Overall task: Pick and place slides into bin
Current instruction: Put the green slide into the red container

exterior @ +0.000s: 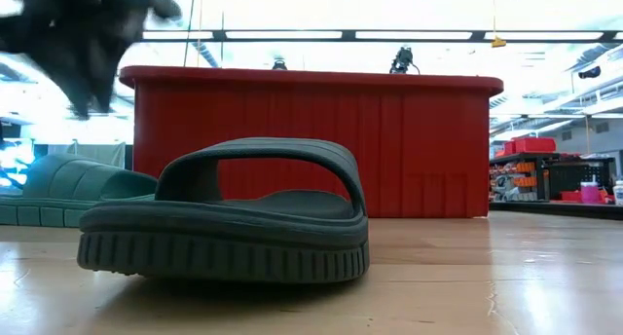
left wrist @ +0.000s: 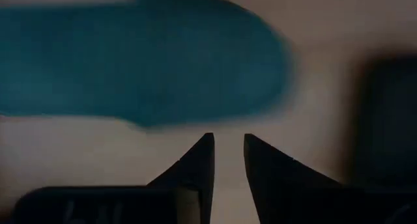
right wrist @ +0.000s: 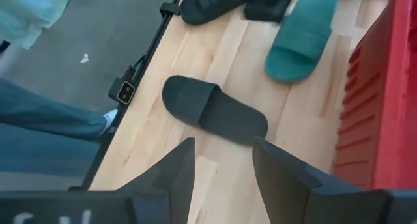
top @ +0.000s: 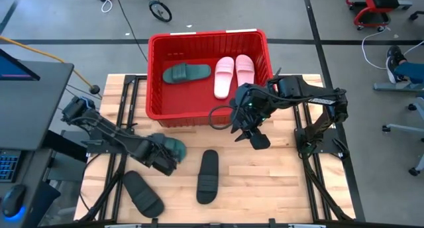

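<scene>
meanwhile left pincer [top: 167,163], tips slightly apart, hovers over green slide [top: 173,147].

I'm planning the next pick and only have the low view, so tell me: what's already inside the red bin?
Observer: One green slide and two pink slides lie in the bin.
Operator: How many remain outside?
Observer: Three on the table: a second green slide by the left gripper, a black slide, and another black slide.
Operator: And the right gripper?
Observer: The right gripper hovers empty over the table, just outside the bin.
</scene>
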Available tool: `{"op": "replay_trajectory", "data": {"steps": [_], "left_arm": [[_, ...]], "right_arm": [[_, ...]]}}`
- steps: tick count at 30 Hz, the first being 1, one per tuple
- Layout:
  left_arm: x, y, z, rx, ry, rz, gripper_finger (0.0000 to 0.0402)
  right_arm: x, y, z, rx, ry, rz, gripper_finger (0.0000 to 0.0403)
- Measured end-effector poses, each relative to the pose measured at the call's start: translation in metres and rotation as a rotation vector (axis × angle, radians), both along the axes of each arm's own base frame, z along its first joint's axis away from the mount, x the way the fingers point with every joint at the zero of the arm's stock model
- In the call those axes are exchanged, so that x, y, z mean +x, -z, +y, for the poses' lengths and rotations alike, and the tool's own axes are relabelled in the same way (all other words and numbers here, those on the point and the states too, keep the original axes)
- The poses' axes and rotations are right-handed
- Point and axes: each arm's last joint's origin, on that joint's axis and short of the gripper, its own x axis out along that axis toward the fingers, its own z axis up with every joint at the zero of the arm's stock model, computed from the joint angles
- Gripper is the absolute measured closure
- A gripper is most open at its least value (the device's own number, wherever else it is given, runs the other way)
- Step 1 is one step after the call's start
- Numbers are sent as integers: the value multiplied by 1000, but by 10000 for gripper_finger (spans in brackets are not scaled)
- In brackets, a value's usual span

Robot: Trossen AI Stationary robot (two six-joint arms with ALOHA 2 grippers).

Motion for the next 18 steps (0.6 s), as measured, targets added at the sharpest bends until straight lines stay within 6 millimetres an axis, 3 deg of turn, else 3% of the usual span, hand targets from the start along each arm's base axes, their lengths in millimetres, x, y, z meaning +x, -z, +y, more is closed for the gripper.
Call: {"op": "replay_trajectory", "data": {"steps": [4, 8, 18], "left_arm": [[-10, 9, 13, 32, -115, 79, 309], [-11, 13, 15, 44, -83, 94, 292], [-15, 45, 27, 20, -87, 121, 207]], "right_arm": [[3, 11, 0, -1, 4, 45, 243], [6, 26, 0, -5, 3, 104, 243], [11, 63, 1, -14, 4, 232, 243]]}}
